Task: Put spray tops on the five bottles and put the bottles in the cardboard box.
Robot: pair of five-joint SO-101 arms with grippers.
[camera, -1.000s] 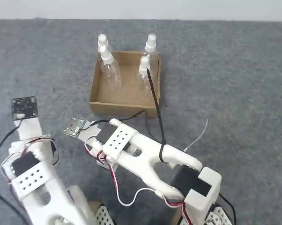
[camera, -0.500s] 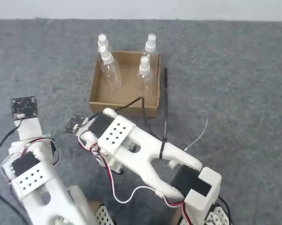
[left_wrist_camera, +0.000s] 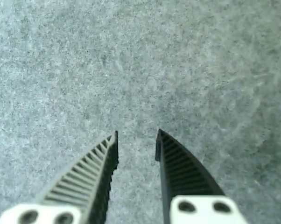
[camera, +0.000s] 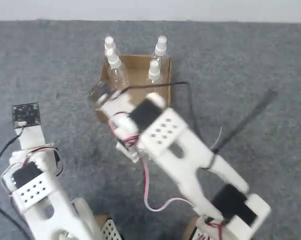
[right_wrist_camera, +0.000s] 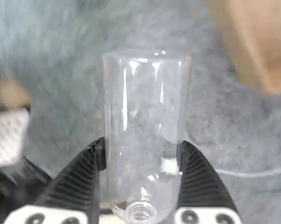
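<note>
Gripping uncapped bottle [right_wrist_camera: 145, 93] mid-body in R gripper [right_wrist_camera: 141, 147] near box [camera: 136, 75], hold firm w/o crushing & keep neck clear for capping, w/ L gripper [left_wrist_camera: 136, 140] open over carpet [left_wrist_camera: 131, 56].

The place looks like a robotics lab or hobby test bench: a worktop [camera: 260, 65] covered in plain grey felt runs up to a bare pale wall [camera: 200, 9] along the top of the frame. Two white, printed-looking arms, one at the lower left [camera: 38, 192] and one across the middle [camera: 183, 150], carry exposed black servos [camera: 23, 175], loose wires [camera: 147, 192] and a bare circuit board [camera: 26, 115] at the left edge. A small cardboard box [camera: 138, 70] stands at the upper middle.
</note>
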